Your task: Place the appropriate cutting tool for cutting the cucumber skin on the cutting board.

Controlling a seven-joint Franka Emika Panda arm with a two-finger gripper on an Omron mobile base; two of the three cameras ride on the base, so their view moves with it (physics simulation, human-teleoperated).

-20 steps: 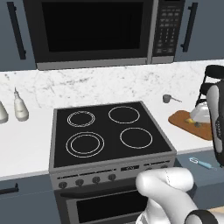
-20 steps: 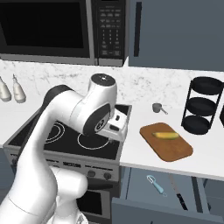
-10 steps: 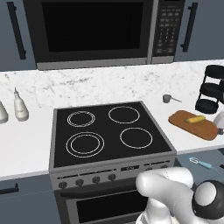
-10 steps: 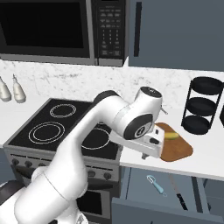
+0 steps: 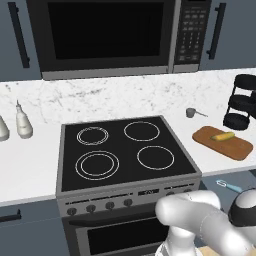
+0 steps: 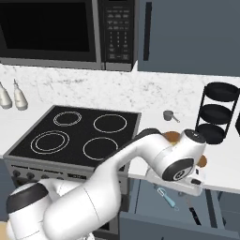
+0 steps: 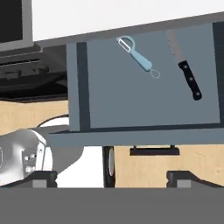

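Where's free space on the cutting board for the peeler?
On the cutting board, the near half in front of the cucumber is bare. The far edge is crowded: the cucumber lies there, with the black rack just behind.

Even, flat rendered light; I see soft shadows, no glare; my view seems sharp throughout.

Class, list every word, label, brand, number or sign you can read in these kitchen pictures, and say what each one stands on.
No text can be read.
Microwave keypad: rows of small buttons, markings too small and blurred to read.
Stove control panel: tiny light marks, not readable.
Peeler, knife, cutting board: no lettering visible.
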